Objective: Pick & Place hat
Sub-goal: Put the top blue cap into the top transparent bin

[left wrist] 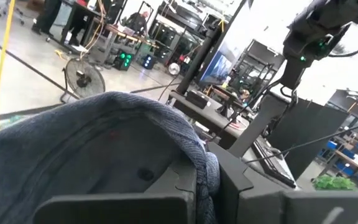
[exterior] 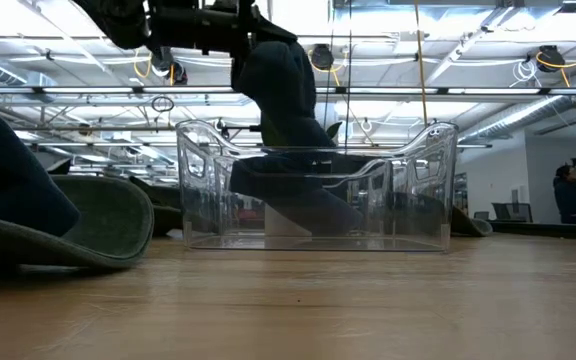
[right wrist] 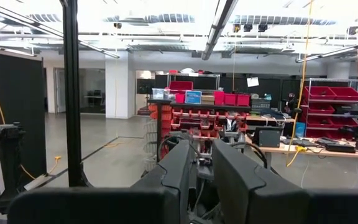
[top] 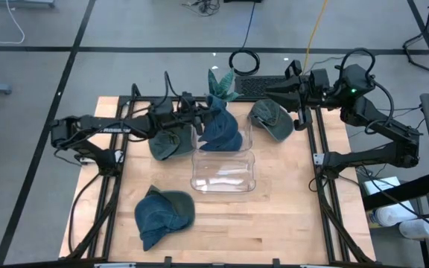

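Dark blue hat (exterior: 286, 95) hanging from left gripper (exterior: 240, 22) above clear plastic bin (exterior: 318, 190) on wooden table (exterior: 298, 300); olive hat (exterior: 88, 220) lying beside bin.

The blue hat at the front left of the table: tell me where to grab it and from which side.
Take the blue hat by its raised crown, coming straight down from above. It lies crumpled and flat on the table, apart from the clear bin, so a bunched fold on top probably gives the left end effector more to pinch than the low brim.
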Available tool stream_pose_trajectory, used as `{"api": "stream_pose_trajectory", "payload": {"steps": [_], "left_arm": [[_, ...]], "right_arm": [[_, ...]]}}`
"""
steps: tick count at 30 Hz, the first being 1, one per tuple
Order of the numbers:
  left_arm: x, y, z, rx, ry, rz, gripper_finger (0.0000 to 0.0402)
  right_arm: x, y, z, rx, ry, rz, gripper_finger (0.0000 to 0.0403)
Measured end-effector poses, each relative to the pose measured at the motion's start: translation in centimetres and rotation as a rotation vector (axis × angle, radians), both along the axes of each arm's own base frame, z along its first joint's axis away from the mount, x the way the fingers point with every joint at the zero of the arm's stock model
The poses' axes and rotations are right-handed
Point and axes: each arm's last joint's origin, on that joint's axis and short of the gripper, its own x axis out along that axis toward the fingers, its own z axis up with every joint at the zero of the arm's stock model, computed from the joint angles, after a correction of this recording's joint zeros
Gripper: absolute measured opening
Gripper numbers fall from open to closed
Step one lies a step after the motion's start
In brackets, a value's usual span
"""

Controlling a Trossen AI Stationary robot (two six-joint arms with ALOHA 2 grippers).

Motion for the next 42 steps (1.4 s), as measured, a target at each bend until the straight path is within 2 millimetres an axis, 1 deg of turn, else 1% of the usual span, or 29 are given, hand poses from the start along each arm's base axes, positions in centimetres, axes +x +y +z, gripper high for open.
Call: {"api": "stream_pose_trajectory", "payload": {"steps": [5,13,15,18,23,28,32,37,42], "left_arm": [[0.4,0.0,-0.6,-0.029,0.014,0.003,0.0018],[0.6,-0.6,-1.3,-0.050,0.079,0.030,0.0018],[1.0,-0.7,-1.7,-0.052,0.082,0.038,0.0018],[1.6,-0.9,-2.7,-0.078,0.109,0.031,0.0018],[3.1,-1.2,-4.8,-0.116,0.107,0.023,0.0018],[3.8,-0.6,-6.1,-0.157,0.075,0.063,0.0018],[4.2,-0.5,-7.3,-0.179,0.122,0.065,0.0018],[4.1,-0.7,-8.8,-0.225,0.261,0.098,0.0018],[3.9,-1.0,-9.6,-0.246,0.340,0.107,0.0018]], "right_arm": [[0.0,0.0,-0.1,0.005,0.014,0.000,0.0059],[0.1,0.0,-0.2,-0.014,0.024,-0.007,0.0059],[0.1,0.0,-0.2,-0.015,0.024,-0.007,0.0059],[0.1,0.0,-0.3,-0.015,0.024,-0.007,0.0059],[0.1,0.0,-0.5,-0.006,0.050,-0.007,0.0059],[0.2,-0.1,-0.8,0.005,0.079,-0.006,0.0059],[0.3,-0.1,-1.1,0.016,0.110,-0.005,0.0059],[0.4,-0.1,-1.4,0.019,0.120,-0.005,0.0059],[0.7,-0.2,-2.0,0.023,0.135,-0.006,0.0059]]}}
